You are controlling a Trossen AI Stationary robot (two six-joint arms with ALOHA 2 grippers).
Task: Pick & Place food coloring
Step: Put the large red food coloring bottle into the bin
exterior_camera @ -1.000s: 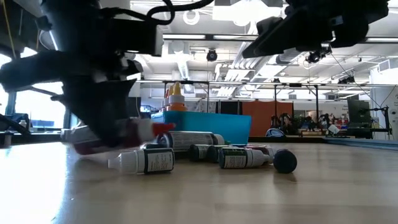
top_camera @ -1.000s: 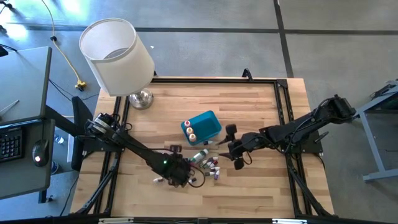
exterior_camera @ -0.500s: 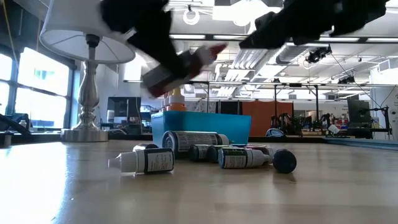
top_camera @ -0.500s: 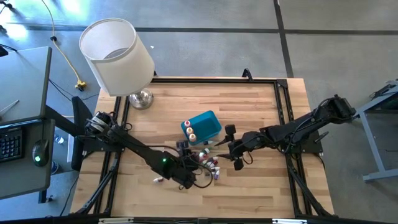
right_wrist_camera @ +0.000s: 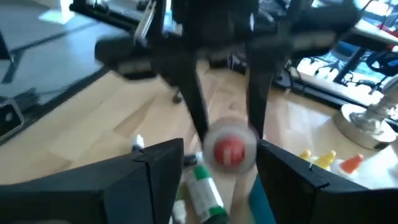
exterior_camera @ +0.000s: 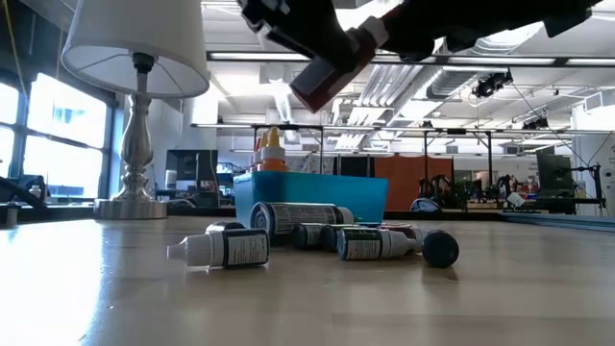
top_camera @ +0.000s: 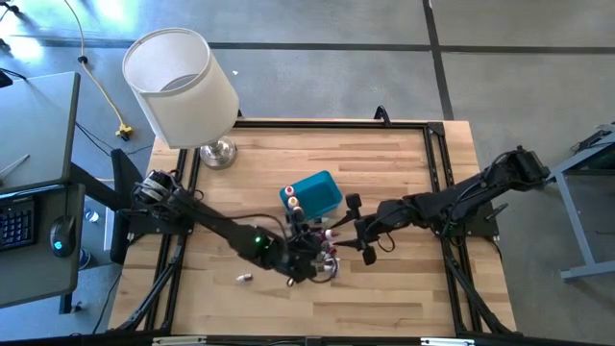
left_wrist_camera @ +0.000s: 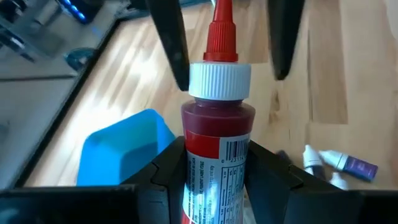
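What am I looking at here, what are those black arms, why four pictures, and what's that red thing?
These are two dark robot arms at a wooden table. One picture looks straight down, one sits level with the tabletop, and two come from cameras on the wrists. The left gripper is shut on a red food coloring bottle with a white collar, held up in the air. The right gripper waits open beside it. Below lie small loose bottles next to a teal-blue plastic bin; a white-shaded lamp stands at a corner.

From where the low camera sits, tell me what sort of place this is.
Probably a robotics lab in a large open workshop: bare ceiling ducts and strip lights, benches with framed rigs across the room, and a desk with keyboard beside the wooden table.
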